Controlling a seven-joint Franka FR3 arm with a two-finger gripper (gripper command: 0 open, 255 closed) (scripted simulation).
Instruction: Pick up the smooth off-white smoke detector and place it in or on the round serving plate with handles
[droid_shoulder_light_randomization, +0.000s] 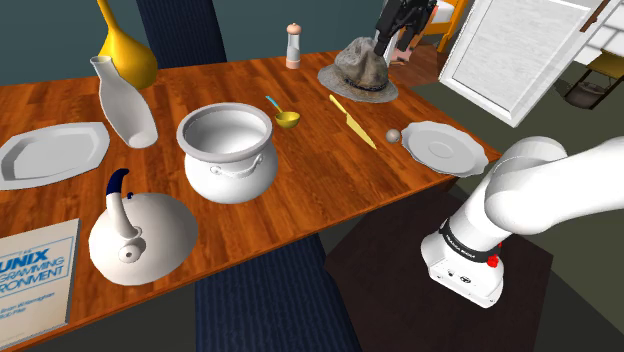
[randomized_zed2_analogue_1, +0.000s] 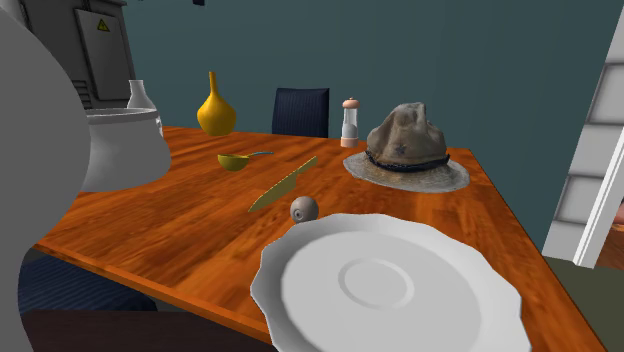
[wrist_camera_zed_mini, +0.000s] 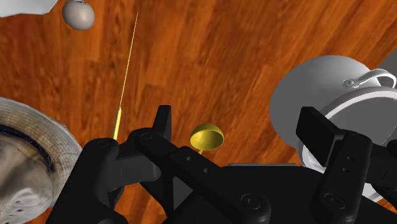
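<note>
The smoke detector is a small, round, grey-white thing (droid_shoulder_light_randomization: 393, 134) (randomized_zed2_analogue_1: 303, 209) (wrist_camera_zed_mini: 78, 14) lying on the wooden table (droid_shoulder_light_randomization: 330, 190). It lies just beside the rim of a white round plate with a wavy edge (droid_shoulder_light_randomization: 470, 160) (randomized_zed2_analogue_1: 290, 262), touching nothing else. My black gripper (droid_shoulder_light_randomization: 395, 35) (wrist_camera_zed_mini: 240, 127) hangs high over the table, open with nothing between its fingers. Far below the gap between the fingers lies a small yellow spoon (wrist_camera_zed_mini: 207, 137); the detector is off to one side, past a thin yellow knife (wrist_camera_zed_mini: 127, 70).
A grey hat (droid_shoulder_light_randomization: 360, 70) (wrist_camera_zed_mini: 25, 153), a white pot with handles (droid_shoulder_light_randomization: 228, 150) (wrist_camera_zed_mini: 305, 89), the yellow spoon (droid_shoulder_light_randomization: 286, 118) and the knife (droid_shoulder_light_randomization: 352, 120) share the middle. A pepper mill (droid_shoulder_light_randomization: 293, 45), two vases, a kettle (droid_shoulder_light_randomization: 140, 235), an octagonal plate (droid_shoulder_light_randomization: 50, 152) and a book (droid_shoulder_light_randomization: 35, 280) stand further along.
</note>
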